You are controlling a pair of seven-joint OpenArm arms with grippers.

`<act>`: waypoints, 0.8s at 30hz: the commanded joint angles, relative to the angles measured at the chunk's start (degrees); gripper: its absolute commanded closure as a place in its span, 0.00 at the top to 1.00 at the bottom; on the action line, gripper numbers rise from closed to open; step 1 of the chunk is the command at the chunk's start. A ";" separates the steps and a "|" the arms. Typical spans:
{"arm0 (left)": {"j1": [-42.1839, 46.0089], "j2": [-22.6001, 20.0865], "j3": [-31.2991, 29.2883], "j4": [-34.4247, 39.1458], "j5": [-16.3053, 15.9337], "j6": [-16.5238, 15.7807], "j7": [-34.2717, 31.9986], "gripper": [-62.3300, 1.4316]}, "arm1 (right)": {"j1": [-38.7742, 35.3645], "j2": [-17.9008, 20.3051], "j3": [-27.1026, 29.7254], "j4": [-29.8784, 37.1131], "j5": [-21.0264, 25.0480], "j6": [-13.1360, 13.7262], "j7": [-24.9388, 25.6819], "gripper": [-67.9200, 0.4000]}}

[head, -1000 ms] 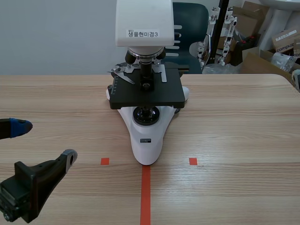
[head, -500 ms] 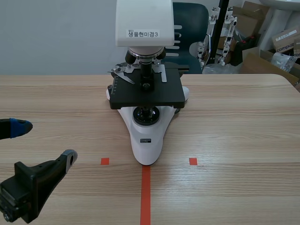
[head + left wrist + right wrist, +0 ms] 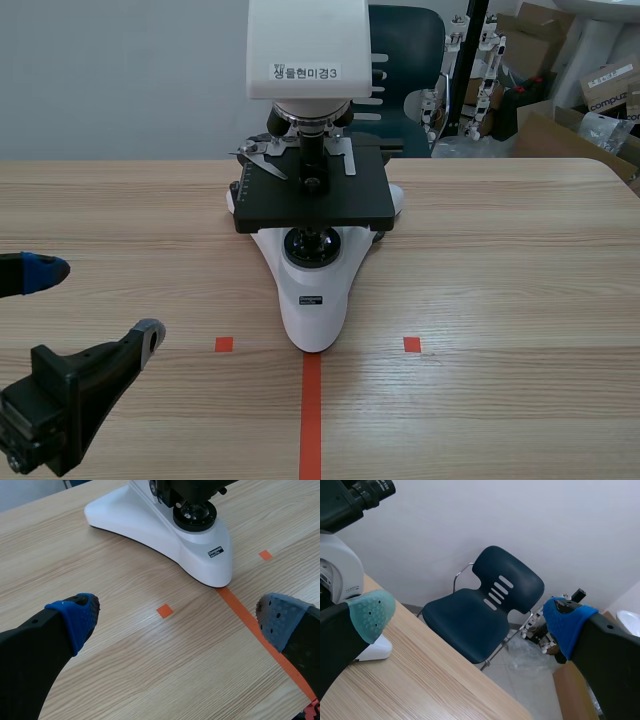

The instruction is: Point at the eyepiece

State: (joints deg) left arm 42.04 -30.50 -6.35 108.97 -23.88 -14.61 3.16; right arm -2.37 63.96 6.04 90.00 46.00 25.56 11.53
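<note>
Only my right wrist view catches the eyepiece, a black ribbed tube high on the microscope. It sits up beside my right gripper, whose fingers stand spread, holding nothing. The scene view shows the smooth white base and flat black stage mid-table. My left gripper, near left, gapes over the wood grain.
</note>
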 commanded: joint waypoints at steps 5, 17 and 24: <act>-0.04 0.00 -0.22 0.70 -0.35 0.09 -0.79 1.00 | 6.14 -2.40 -2.56 0.81 2.43 -1.97 -4.66 1.00; -0.04 0.00 -0.22 0.70 -0.35 0.09 -0.79 1.00 | 23.56 -14.32 -12.83 -1.05 19.78 -1.73 -24.37 1.00; -0.17 -0.02 -0.22 0.70 -0.35 0.09 -0.79 1.00 | 33.20 -20.09 -19.19 -8.15 32.87 -1.73 -34.95 1.00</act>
State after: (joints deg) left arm 42.04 -30.50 -6.35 108.97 -23.88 -14.61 3.16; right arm 29.21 43.00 -13.61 81.65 77.87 23.77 -24.27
